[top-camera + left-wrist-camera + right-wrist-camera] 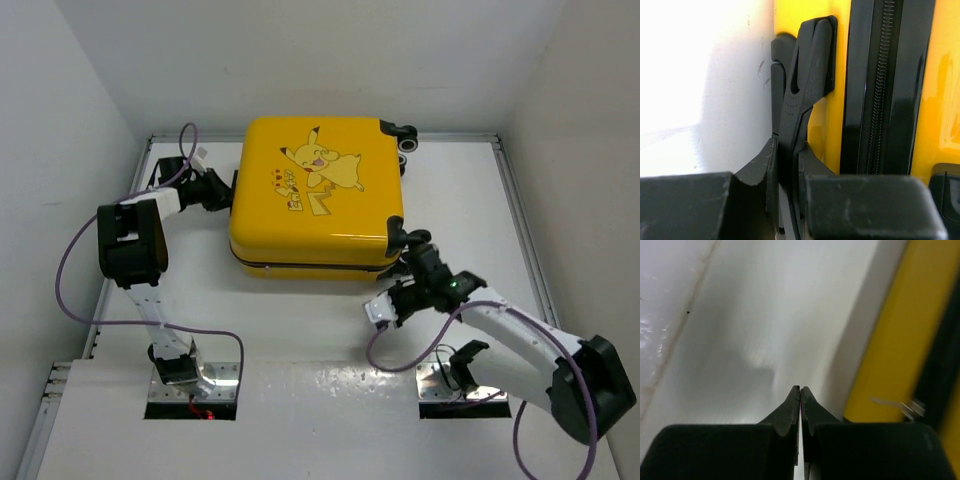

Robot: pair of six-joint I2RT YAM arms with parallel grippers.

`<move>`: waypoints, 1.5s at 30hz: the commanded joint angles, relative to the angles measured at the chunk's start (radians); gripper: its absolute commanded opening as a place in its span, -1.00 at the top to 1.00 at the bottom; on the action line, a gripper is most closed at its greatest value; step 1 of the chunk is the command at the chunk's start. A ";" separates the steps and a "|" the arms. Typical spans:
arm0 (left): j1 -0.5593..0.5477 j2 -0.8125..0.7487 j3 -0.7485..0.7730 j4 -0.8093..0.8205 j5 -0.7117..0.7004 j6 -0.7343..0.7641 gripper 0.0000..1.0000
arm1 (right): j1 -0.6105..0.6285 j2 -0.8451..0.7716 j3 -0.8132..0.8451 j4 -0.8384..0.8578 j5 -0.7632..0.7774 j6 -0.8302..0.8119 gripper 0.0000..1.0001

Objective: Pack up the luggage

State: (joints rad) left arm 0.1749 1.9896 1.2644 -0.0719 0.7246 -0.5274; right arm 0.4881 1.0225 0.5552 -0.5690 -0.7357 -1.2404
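Note:
The luggage (pixel 318 190), a yellow hard-shell suitcase with a Pikachu cartoon on its lid, lies shut and flat in the middle of the table. My left gripper (pixel 222 190) is at its left side. In the left wrist view this left gripper (pixel 788 165) is shut on the black side handle (pixel 805 75), with the black zipper seam (pixel 880 85) just to the right of it. My right gripper (pixel 395 290) is low by the case's near right corner. In its own view the right gripper (pixel 800 390) is shut on nothing, over bare table, with the yellow shell (pixel 890 355) to its right.
Black wheels (pixel 403 136) stick out at the case's far right corner and another pair (pixel 405 240) sits at the near right corner, close to my right wrist. A small silvery tab (pixel 907 406) shows at the case's seam. White walls enclose the table (pixel 300 330).

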 commanded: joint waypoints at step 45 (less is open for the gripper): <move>-0.028 0.081 0.070 -0.238 -0.527 -0.030 1.00 | -0.137 0.211 -0.004 0.825 0.472 1.105 0.46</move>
State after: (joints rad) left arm 0.1566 1.9602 1.3674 -0.2928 0.2955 -0.5224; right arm 0.4011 1.2949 0.5449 0.3775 -0.1734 -0.4355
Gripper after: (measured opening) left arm 0.078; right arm 0.229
